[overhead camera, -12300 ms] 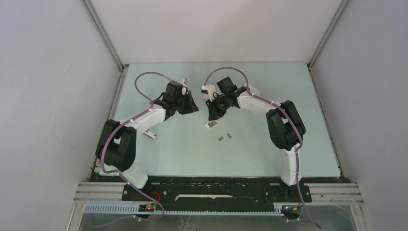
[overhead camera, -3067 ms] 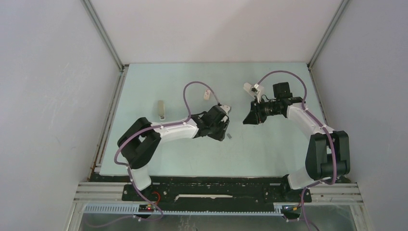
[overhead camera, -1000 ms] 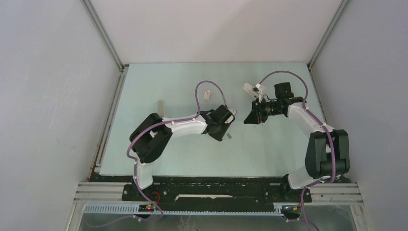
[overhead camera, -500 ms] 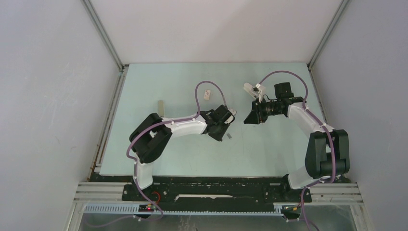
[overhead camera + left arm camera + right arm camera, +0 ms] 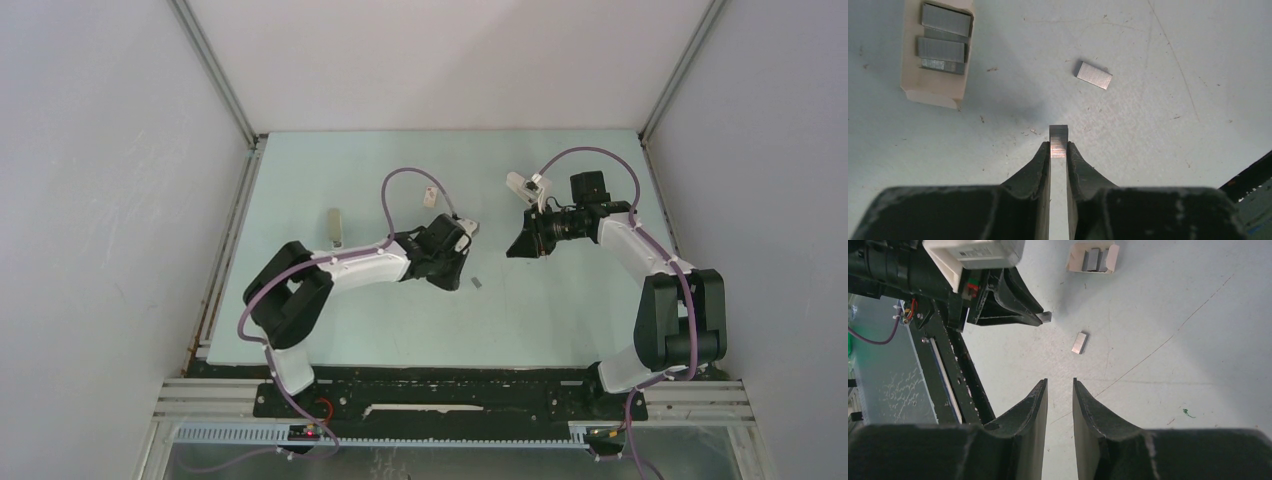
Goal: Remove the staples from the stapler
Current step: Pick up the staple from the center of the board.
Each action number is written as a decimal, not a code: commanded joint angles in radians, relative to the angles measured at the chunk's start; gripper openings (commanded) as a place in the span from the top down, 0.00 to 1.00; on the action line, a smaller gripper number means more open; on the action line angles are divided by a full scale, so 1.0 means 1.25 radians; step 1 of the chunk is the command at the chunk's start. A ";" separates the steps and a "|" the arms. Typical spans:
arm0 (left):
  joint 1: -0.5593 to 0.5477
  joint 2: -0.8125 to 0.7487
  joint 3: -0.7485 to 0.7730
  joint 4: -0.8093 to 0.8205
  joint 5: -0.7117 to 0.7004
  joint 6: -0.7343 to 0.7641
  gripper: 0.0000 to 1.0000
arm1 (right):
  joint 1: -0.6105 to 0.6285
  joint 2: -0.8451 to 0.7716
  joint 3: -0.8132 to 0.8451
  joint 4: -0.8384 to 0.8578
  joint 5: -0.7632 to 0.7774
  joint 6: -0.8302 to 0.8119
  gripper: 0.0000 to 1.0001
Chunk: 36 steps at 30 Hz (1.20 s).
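A short silvery strip of staples (image 5: 1058,136) is pinched at the tips of my left gripper (image 5: 1058,147), which is shut on it just above the table. The right wrist view shows the same held strip (image 5: 1046,316). A second strip of staples (image 5: 1093,75) lies loose on the table, just right of the left gripper (image 5: 456,280) in the top view (image 5: 476,283). The stapler (image 5: 336,227), a narrow beige bar, lies far to the left. My right gripper (image 5: 1059,385) hovers open with nothing between its fingers, right of centre (image 5: 512,248).
A small white box (image 5: 937,50) with several staple strips in it lies open on the table behind the left gripper (image 5: 430,197). The pale green table (image 5: 560,310) is walled on three sides.
The left gripper has closed on a staple strip, and the left arm has moved to the right and come down. The right arm has moved to the right and risen.
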 commanded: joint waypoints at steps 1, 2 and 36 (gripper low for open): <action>0.013 -0.058 -0.032 0.069 0.035 -0.024 0.91 | -0.004 -0.006 0.004 0.002 -0.023 -0.019 0.67; 0.015 -0.063 -0.036 0.074 0.037 -0.026 0.91 | -0.004 -0.005 0.004 0.001 -0.023 -0.018 0.67; 0.058 -0.143 -0.134 0.220 0.127 -0.088 0.91 | -0.004 -0.010 0.005 -0.002 -0.043 -0.022 0.66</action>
